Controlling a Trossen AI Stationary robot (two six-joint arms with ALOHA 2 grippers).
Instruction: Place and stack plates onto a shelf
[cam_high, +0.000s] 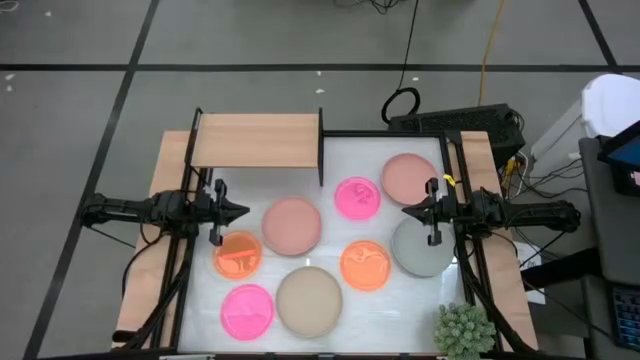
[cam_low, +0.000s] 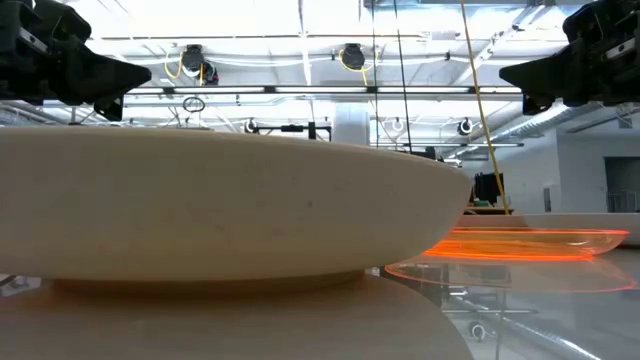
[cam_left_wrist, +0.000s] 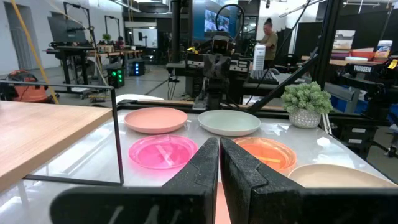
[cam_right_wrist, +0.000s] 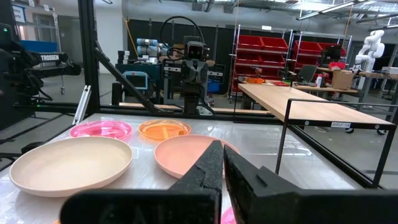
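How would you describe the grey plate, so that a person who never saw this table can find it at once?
Start at the spiky green plant in the table's near right corner. The grey plate lies flat just beyond it, by the right edge, partly under the right gripper. It is the only grey-green plate; the large plate behind it is dusty pink and the small orange plate beside it is translucent.

Overhead camera looks straight down on the whole table (cam_high: 400, 150), both arms in shot. Low camera sits at tabletop height, tight against the beige plate (cam_low: 220, 210). Each wrist camera peers forward past its own closed fingers, facing the opposite arm, and both share the plates lying ahead of them.
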